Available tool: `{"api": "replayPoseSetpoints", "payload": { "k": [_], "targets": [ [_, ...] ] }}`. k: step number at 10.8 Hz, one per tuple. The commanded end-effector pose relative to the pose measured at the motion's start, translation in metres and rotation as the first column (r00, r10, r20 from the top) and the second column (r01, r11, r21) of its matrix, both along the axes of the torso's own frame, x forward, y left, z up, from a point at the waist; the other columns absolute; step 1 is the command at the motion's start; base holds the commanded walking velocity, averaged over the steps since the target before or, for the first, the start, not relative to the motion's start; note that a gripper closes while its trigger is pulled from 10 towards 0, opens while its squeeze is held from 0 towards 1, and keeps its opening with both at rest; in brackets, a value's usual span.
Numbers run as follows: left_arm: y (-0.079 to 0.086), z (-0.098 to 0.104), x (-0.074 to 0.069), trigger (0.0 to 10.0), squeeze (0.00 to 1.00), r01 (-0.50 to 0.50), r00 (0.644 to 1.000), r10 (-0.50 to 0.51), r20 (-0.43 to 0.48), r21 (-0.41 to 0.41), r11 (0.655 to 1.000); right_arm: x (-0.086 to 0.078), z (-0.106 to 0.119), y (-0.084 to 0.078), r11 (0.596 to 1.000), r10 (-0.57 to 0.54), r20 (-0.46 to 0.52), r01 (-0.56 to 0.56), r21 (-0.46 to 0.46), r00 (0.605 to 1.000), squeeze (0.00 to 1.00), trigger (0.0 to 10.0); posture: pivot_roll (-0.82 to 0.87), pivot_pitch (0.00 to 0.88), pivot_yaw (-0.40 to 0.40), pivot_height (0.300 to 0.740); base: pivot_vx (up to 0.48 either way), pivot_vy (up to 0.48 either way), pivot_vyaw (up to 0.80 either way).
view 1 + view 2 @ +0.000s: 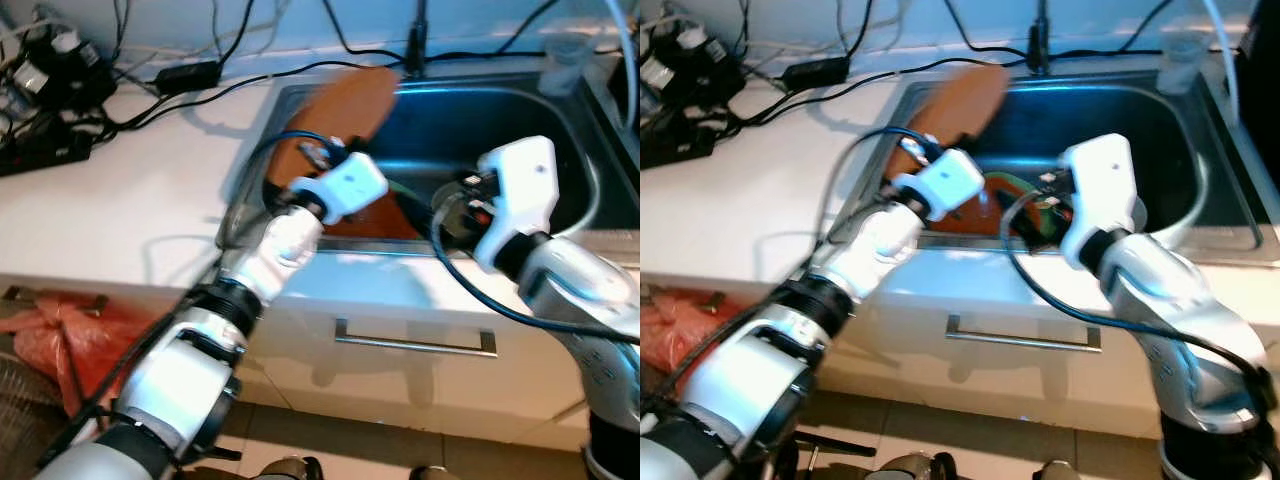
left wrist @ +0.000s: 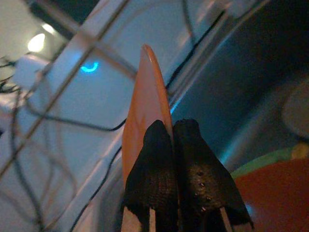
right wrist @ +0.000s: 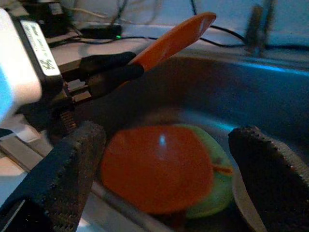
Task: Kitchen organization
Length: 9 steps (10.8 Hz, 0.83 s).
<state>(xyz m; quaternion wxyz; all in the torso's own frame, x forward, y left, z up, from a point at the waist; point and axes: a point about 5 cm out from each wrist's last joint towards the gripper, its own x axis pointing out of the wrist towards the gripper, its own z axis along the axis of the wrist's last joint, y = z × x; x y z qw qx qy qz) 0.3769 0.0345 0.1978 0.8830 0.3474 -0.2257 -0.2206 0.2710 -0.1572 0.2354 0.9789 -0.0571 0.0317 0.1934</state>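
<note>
Over the sink (image 1: 560, 110), in the upper middle of the frame, the left gripper (image 2: 171, 145) pinches an orange plate (image 1: 345, 105) by its rim, tilted edge-up, probably to lift it clear toward the counter (image 1: 120, 200). The right gripper (image 3: 164, 159), fingers spread wide with nothing between them, faces another orange plate (image 3: 157, 169) stacked on a green plate (image 3: 217, 188) low in the basin, likely its next pick.

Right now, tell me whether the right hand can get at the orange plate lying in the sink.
Probably yes: the right hand hangs open just over the orange plate, nothing between them; the left hand holds another plate off to the side.
</note>
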Motion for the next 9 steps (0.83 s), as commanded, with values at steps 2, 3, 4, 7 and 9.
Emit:
{"api": "replayPoseSetpoints", "payload": {
  "k": [2,3,4,7,9],
  "targets": [
    [-0.007,0.015,0.001,0.0,0.00,0.032,0.998,-0.032,0.046,-0.006,0.999,-0.005,0.003,-0.002,1.000,-0.025,0.012,0.025,-0.012,1.000,0.00,10.0,-0.18,0.100,0.222,0.740,0.000,0.000,0.00],
    [-0.012,0.013,0.001,0.0,0.00,0.039,0.999,-0.039,0.031,-0.005,0.999,-0.008,0.003,-0.005,0.999,-0.042,0.012,0.042,-0.014,0.999,0.00,10.0,-0.20,0.104,0.234,0.740,0.000,0.000,0.00],
    [-0.014,0.010,0.000,0.0,0.00,0.044,0.999,-0.044,0.017,-0.004,0.999,-0.011,0.002,-0.007,0.998,-0.055,0.010,0.055,-0.016,0.998,0.00,10.0,-0.20,0.104,0.236,0.740,0.000,0.000,0.00],
    [-0.004,-0.002,0.009,9.2,0.25,-0.054,0.991,0.043,-0.127,-0.085,0.995,-0.014,0.002,-0.005,0.998,-0.056,0.004,0.056,-0.012,0.998,0.00,10.0,-0.23,0.112,0.235,0.740,0.000,0.000,0.00],
    [0.010,-0.007,0.016,10.0,0.23,-0.151,0.971,0.126,-0.204,-0.114,0.982,-0.009,0.003,0.006,1.000,-0.008,0.004,0.008,-0.013,1.000,0.00,10.0,-0.24,0.114,0.230,0.740,0.000,0.000,0.00]
  ]
}}
